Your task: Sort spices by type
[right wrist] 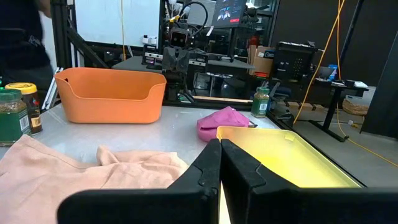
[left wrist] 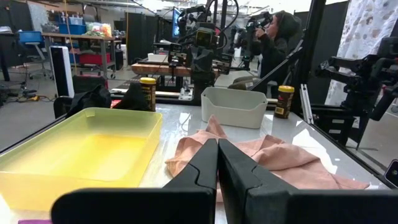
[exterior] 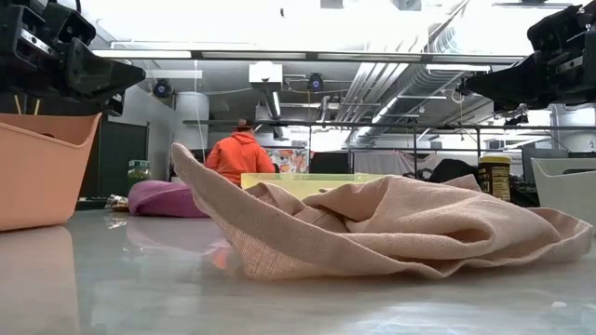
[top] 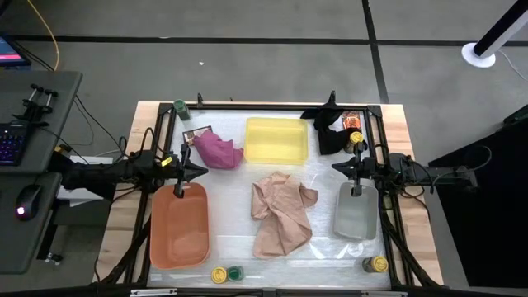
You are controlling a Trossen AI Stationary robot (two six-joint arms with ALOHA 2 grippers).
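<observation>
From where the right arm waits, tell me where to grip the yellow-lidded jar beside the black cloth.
Grip the yellow-lidded jar around its round body just under the lid, coming straight down. It stands upright, with the black cloth close on one side, so a top approach looks clearest.

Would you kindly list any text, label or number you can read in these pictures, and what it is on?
None can be read.
Yellow-lidded round jar: dark label, print too blurred.
Green-lidded round jar: no legible label.
Flat brown packet beside the pink cloth: too small to read.
</observation>
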